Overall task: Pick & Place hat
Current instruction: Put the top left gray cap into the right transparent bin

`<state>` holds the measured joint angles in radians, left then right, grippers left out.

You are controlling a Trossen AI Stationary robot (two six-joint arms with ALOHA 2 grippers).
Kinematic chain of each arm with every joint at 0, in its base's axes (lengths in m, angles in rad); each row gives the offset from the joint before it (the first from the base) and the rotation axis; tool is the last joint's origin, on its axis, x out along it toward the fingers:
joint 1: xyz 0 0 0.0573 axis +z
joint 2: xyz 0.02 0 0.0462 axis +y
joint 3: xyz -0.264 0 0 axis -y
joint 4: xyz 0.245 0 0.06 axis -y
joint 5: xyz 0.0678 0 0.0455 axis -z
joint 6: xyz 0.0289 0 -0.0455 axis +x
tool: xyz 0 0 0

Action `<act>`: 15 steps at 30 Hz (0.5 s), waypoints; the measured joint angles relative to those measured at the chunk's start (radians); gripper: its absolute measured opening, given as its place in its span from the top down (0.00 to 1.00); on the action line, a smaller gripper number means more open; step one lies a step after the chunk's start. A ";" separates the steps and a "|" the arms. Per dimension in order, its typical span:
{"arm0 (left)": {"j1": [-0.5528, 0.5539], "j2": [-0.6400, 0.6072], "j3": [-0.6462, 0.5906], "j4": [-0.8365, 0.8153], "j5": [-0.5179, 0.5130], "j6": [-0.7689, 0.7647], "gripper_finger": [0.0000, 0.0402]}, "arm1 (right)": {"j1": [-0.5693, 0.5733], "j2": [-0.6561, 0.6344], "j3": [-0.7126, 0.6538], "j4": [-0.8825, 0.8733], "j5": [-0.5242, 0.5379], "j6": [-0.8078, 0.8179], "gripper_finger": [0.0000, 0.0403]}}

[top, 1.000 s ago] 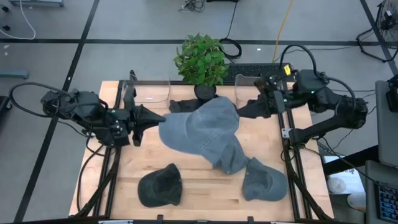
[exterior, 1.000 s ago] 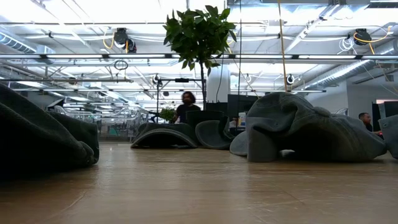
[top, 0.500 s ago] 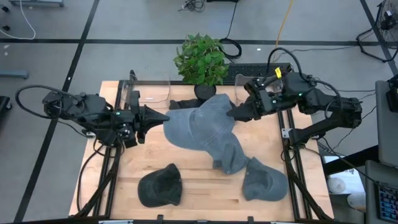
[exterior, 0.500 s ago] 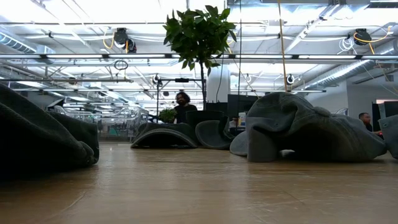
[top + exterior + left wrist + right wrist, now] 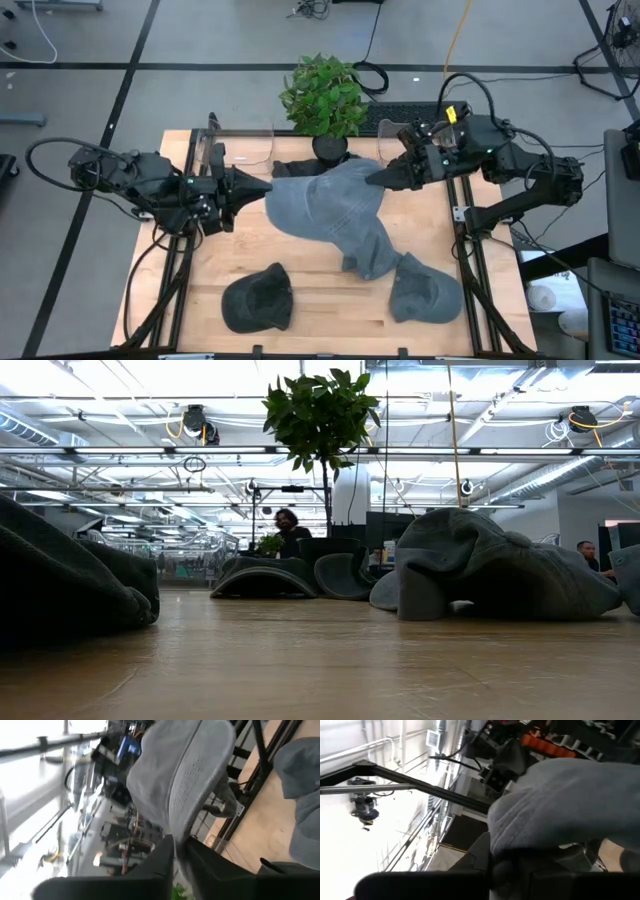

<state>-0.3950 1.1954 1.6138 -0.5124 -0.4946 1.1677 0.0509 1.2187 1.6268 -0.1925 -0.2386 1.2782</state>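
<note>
Left gripper (image 5: 268,188) pinches left edge of large grey hat (image 5: 335,205), fingers nearly closed on fabric. Right gripper (image 5: 372,180) clamped on hat's right edge; fingertips buried in cloth, contact hard to see. Hat lifted mid-table. Half second ago right fingers wider.

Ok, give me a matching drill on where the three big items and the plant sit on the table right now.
Things:
1. large hat
2. dark hat
3. small grey hat
4. plant

Places (high view):
A. at the table's top edge, in the middle
B. near the bottom edge, on the left arm's side
C. mid-table, stretched between the left pincer and the right pincer
D. near the bottom edge, on the right arm's side

Pairs: 1-C, 2-B, 3-D, 4-A
</note>
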 joint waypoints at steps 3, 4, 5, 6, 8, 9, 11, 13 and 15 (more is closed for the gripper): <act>-0.001 0.000 0.000 0.000 -0.065 -0.095 0.77 | 0.000 -0.025 0.000 0.001 0.000 -0.030 0.94; -0.001 -0.001 0.000 0.000 -0.077 -0.135 0.75 | 0.000 -0.032 0.000 0.002 0.000 -0.046 0.94; -0.001 -0.001 0.000 0.000 -0.081 -0.178 0.74 | 0.000 -0.039 0.000 0.002 0.000 -0.064 0.94; -0.001 -0.004 0.000 0.000 -0.082 -0.216 0.72 | 0.000 -0.044 0.000 0.001 0.000 -0.083 0.94; -0.001 -0.006 0.000 0.002 -0.069 -0.292 0.70 | -0.001 -0.050 0.000 -0.001 0.000 -0.117 0.94; -0.001 -0.008 0.000 0.008 -0.062 -0.329 0.69 | -0.001 -0.052 0.000 -0.003 -0.001 -0.131 0.94; -0.001 -0.007 0.000 0.031 -0.058 -0.407 0.69 | -0.001 -0.059 0.000 -0.013 -0.006 -0.154 0.94; -0.002 -0.008 0.000 0.053 -0.053 -0.492 0.69 | -0.002 -0.062 0.000 -0.026 -0.035 -0.174 0.94; -0.001 -0.016 0.000 0.065 -0.019 -0.588 0.69 | -0.003 -0.062 0.000 -0.047 -0.061 -0.190 0.94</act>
<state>-0.3957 1.1797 1.6138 -0.4473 -0.5137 0.5793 0.0475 1.1566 1.6268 -0.2396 -0.2996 1.0885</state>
